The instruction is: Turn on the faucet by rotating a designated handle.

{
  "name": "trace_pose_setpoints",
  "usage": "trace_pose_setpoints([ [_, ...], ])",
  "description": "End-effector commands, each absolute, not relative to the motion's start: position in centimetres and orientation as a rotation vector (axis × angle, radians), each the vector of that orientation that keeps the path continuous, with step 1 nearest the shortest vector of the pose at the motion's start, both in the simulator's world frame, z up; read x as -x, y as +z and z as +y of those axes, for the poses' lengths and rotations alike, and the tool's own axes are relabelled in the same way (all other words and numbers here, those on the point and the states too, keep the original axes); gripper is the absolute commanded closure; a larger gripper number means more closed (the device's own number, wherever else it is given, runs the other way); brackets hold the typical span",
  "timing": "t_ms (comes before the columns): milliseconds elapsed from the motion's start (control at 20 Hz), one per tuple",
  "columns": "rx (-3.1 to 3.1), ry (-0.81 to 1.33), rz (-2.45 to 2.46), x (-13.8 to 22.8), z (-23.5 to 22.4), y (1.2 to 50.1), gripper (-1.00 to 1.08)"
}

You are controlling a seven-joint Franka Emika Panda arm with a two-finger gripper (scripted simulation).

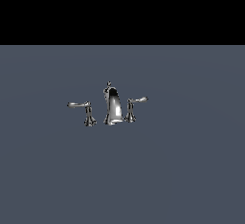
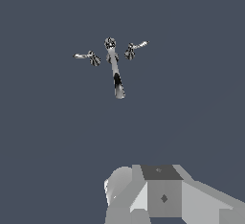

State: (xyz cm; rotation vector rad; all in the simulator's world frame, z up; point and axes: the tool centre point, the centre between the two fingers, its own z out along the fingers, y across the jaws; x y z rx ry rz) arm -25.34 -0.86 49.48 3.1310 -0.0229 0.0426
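Wrist view first: nearest the camera sits a pale grey, blocky part of the arm (image 2: 162, 196), faceted, with a darker square panel on its upper face. Whether this block belongs to the gripper I cannot tell; no fingers show in either picture, so whether the gripper is apart or together cannot be told.

Beyond that block stretches the plain slate-blue desk (image 2: 52, 146), and well apart from the arm, farther off, stands the faucet (image 2: 115, 67), a small shiny chrome three-piece set. Seen from above, its central spout (image 2: 117, 82) runs as a long narrow bar towards the camera, with a small knob (image 2: 110, 42) at its far end.

In the exterior view the same set stands near the middle of the desk (image 1: 191, 180). The spout (image 1: 112, 107) rises tall and curved, broad at its foot, with the knob (image 1: 108, 84) on top. On the exterior view's left of it is the handle (image 1: 80, 105), a long, slender, nearly level lever on a short flared post (image 1: 89, 119), its tip pointing away from the spout; in the wrist view this handle (image 2: 85, 56) appears just beside the spout's far end. On the exterior view's right stands the other handle (image 1: 136, 101), with a shorter lever tilted upward, close beside the spout; the wrist view shows it too (image 2: 136, 47). The three pieces stand in a row, near one another but apart. Behind the desk the background is black.
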Motion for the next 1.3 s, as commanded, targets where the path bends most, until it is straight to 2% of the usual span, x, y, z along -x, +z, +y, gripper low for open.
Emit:
trace_pose_setpoints([
  [0, -3.131, 0.043, -0.023, 25.3, -0.9, 49.5, 1.08],
  [750, -3.176, 0.031, -0.075, 24.6, -0.5, 49.1, 1.08],
  [1250, -3.223, 0.000, -0.216, 21.1, 1.0, 47.6, 1.08],
])
